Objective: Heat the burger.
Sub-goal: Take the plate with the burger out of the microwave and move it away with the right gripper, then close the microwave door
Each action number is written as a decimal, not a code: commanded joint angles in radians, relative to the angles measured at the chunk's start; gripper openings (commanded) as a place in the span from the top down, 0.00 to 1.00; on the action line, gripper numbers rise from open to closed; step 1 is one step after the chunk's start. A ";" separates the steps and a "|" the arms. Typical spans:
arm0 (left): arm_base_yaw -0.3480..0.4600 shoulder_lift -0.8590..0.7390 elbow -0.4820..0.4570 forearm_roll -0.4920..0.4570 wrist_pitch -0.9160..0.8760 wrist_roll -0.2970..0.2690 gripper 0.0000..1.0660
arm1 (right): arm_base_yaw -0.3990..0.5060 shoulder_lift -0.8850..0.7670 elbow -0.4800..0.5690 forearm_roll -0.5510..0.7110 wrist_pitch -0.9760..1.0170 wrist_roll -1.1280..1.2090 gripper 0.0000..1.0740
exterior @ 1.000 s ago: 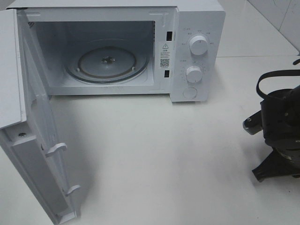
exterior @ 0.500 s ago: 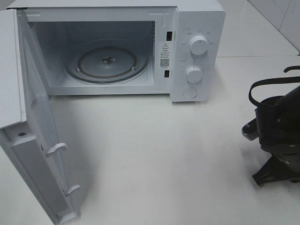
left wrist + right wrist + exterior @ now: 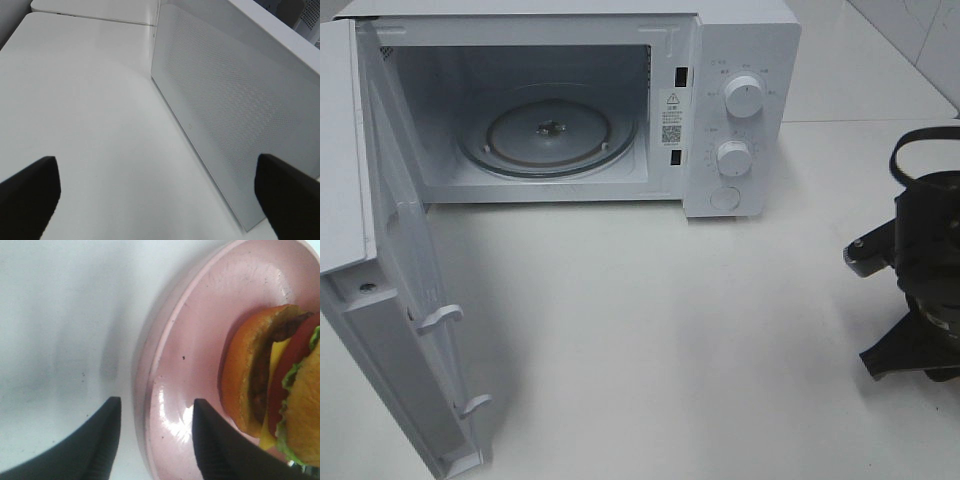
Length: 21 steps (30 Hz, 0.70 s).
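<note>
The burger (image 3: 280, 385), with a golden-brown bun, lettuce, cheese and a dark patty, lies tipped on a pink plate (image 3: 200, 325) in the right wrist view. My right gripper (image 3: 155, 440) is open and straddles the plate's rim, with one finger over the table and the other over the plate. The jaws do not clearly touch the rim. In the high view the burger and plate are out of sight by my right arm (image 3: 920, 290). My left gripper (image 3: 160, 200) is wide open and empty, beside the microwave door (image 3: 225, 110).
The white microwave (image 3: 740, 120) stands at the back with its door (image 3: 400, 330) swung fully open to the left. Its glass turntable (image 3: 548, 135) carries nothing. Two knobs and a button are on its right panel. White tabletop (image 3: 670, 330) lies in front.
My right arm has shifted a little at the right edge of the high view, first lower, then back up and rightward. The microwave and its door have not moved.
</note>
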 commanded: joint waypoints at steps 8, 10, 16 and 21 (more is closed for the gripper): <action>0.002 -0.017 0.000 0.000 -0.001 -0.007 0.08 | -0.002 -0.246 -0.010 0.207 0.005 -0.189 0.58; 0.002 -0.017 0.000 0.000 -0.001 -0.007 0.08 | -0.002 -0.358 -0.024 0.308 0.004 -0.318 0.58; 0.002 -0.017 0.000 0.000 -0.001 -0.007 0.08 | -0.002 -0.461 -0.039 0.383 -0.002 -0.445 0.57; 0.002 -0.017 0.000 0.000 -0.001 -0.007 0.08 | -0.002 -0.581 -0.042 0.500 -0.021 -0.654 0.48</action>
